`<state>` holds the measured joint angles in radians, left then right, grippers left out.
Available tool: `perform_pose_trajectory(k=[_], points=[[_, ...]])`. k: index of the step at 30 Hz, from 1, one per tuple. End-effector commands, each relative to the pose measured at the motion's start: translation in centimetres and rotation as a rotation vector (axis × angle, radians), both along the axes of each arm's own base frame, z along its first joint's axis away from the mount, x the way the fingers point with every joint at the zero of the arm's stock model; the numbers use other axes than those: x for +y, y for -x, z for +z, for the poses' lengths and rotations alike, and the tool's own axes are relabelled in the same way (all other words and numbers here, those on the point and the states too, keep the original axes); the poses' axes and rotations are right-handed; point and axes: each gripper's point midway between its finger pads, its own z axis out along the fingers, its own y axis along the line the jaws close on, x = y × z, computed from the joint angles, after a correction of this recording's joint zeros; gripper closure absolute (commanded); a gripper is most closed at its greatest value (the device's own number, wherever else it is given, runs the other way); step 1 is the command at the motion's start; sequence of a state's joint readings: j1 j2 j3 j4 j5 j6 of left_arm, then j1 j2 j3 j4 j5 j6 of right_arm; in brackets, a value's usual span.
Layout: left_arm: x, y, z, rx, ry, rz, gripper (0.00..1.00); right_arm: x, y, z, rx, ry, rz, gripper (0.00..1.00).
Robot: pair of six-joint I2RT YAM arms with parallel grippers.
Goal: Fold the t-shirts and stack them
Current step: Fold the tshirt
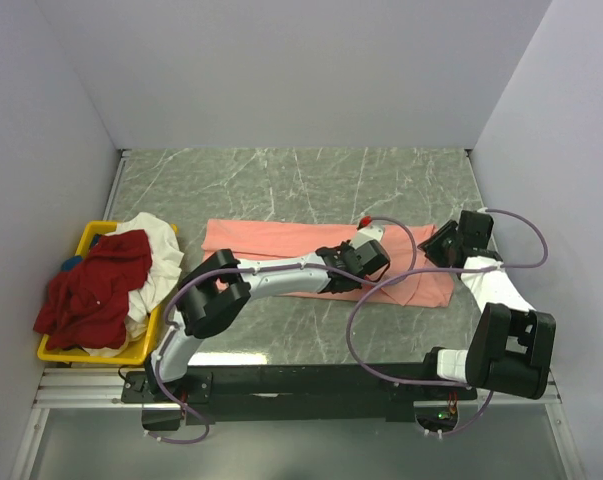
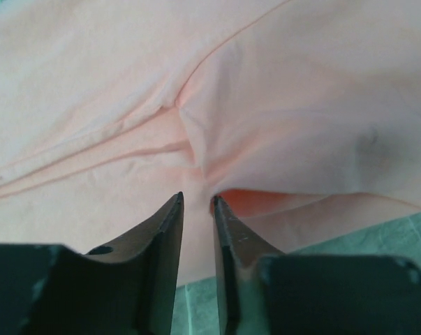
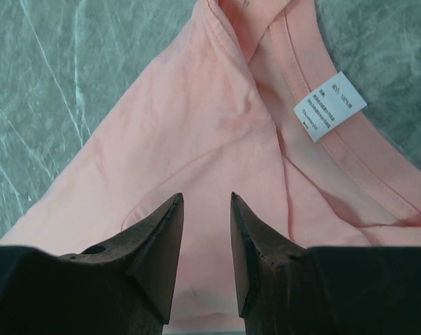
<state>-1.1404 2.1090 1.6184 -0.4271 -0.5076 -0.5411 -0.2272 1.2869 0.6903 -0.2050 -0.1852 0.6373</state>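
One neck label (right wrist only)

Soft, even overhead light, pale walls bright, faint diffuse shadows on the marble table, left wrist view hazy and washed-out over the salmon-pink t-shirt, right wrist view sharper, neck label print too small to read

I see a matt, creased salmon-pink cloth shirt on a smooth stone-look table, near a plastic bin.
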Motion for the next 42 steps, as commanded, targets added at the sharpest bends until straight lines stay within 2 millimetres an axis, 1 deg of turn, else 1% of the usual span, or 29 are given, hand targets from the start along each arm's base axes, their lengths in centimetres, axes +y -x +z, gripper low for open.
perform_pose_trajectory(k=[1,2,3,4,6,7,8,9,10,11,13,14,16,17,18,19,20,21,22,23,24,26,28,29,31,36,38,40,42], points=[[0.0,0.3,3.3,-0.022,0.081,-0.005,0.69,0.7,0.9,0.3,-0.019,-0.01,0.028,0.6],[0.2,0.2,3.5,-0.023,0.085,-0.001,0.68,0.9,1.0,0.3,-0.02,-0.014,0.035,0.6],[0.6,0.3,3.2,-0.016,0.08,0.002,0.68,1.2,1.2,0.1,-0.015,-0.015,0.038,0.6],[0.5,0.4,4.0,-0.01,0.11,-0.007,0.67,1.7,1.3,0.1,-0.016,-0.014,0.054,0.6],[1.2,0.4,3.9,0.011,0.13,-0.002,0.66,2.2,1.6,-0.2,-0.001,-0.003,0.062,0.6],[0.9,0.6,4.8,0.021,0.176,-0.011,0.65,2.7,1.8,-0.3,0.008,0.001,0.076,0.6],[1.2,0.2,5.0,0.03,0.195,-0.003,0.65,2.9,1.9,-0.4,0.012,0.006,0.078,0.6],[1.6,0.2,4.7,0.046,0.203,-0.001,0.65,3.0,2.1,-0.5,0.019,0.006,0.072,0.6],[1.8,0.1,5.2,0.049,0.222,0.006,0.64,3.3,2.1,-0.5,0.016,0.005,0.077,0.6],[2.3,-0.5,5.3,0.061,0.239,0.024,0.64,4.1,2.2,-0.6,0.02,0.003,0.096,0.6],[3.4,-1.2,4.9,0.073,0.237,0.058,0.65,4.8,2.2,-0.7,0.026,0.007,0.097,0.6],[4.4,-2.0,4.5,0.085,0.234,0.092,0.65,5.9,2.3,-0.8,0.03,0.011,0.128,0.6],[5.6,-2.6,3.9,0.107,0.226,0.123,0.67,6.7,2.3,-1.4,0.05,0.021,0.134,0.6],[6.7,-3.1,3.3,0.123,0.224,0.155,0.67,7.3,2.6,-1.7,0.061,0.019,0.151,0.6],[7.2,-3.2,2.9,0.137,0.226,0.163,0.67,7.6,2.8,-2.3,0.077,0.013,0.154,0.6],[7.8,-3.4,3.1,0.138,0.236,0.176,0.68,7.7,2.9,-2.7,0.086,0.008,0.158,0.6],[9.0,-3.6,2.3,0.153,0.231,0.205,0.68,7.8,3.1,-3.0,0.095,0.005,0.158,0.61],[9.4,-3.6,2.1,0.16,0.237,0.214,0.68,7.9,3.7,-3.7,0.118,0.002,0.163,0.61],[9.8,-3.6,2.3,0.165,0.253,0.221,0.68,8.0,3.9,-3.9,0.128,-0.001,0.165,0.62],[10.5,-3.9,2.0,0.17,0.254,0.239,0.68,7.9,4.2,-4.2,0.138,0.0,0.164,0.62],[11.2,-3.6,1.4,0.183,0.244,0.247,0.69,7.9,4.6,-4.4,0.147,0.001,0.167,0.62],[12.3,-3.4,0.7,0.198,0.241,0.271,0.69,8.0,5.4,-4.9,0.167,-0.005,0.178,0.62],[12.8,-3.5,0.8,0.201,0.257,0.283,0.69,8.1,6.0,-4.9,0.172,-0.007,0.19,0.62],[13.3,-3.4,0.3,0.217,0.259,0.293,0.69,8.2,6.5,-5.1,0.186,-0.009,0.195,0.62],[13.8,-3.4,0.5,0.222,0.279,0.3,0.69,8.3,7.3,-5.3,0.198,-0.012,0.205,0.62],[15.2,-3.8,0.1,0.241,0.31,0.332,0.69,8.0,9.5,-6.9,0.263,0.005,0.213,0.62],[15.9,-4.0,-0.1,0.247,0.315,0.344,0.69,7.9,9.7,-7.2,0.288,0.014,0.21,0.62],[16.1,-4.1,-0.1,0.251,0.321,0.347,0.69,7.7,9.8,-7.6,0.319,0.019,0.208,0.62],[16.7,-4.2,-0.4,0.253,0.311,0.361,0.69,7.7,9.1,-7.3,0.321,0.022,0.2,0.62]])
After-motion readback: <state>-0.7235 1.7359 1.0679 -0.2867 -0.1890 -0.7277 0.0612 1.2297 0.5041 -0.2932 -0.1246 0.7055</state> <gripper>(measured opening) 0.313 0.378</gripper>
